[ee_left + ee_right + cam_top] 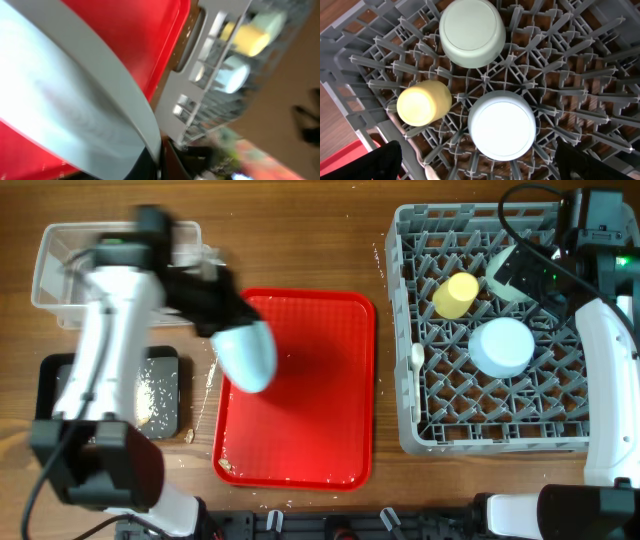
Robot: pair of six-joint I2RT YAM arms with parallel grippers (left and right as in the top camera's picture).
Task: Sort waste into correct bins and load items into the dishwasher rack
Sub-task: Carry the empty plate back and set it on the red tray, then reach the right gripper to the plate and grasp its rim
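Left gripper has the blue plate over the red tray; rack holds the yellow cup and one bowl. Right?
Wrong bowl count: right wrist view shows the dishwasher rack holding two, a pale green bowl and a light blue bowl, plus the yellow cup. The left gripper does hold the light blue plate over the red tray.

Cup [455,295] beside bowl [502,346], in rack [490,442]

Two bowls: green bowl [472,32], blue bowl [502,125]; one cup [424,103]; one plate [248,352]; one rack [405,380]; one red tray [320,400]; one tub [50,270]; one black tray [182,395]; perhaps one utensil [418,357].
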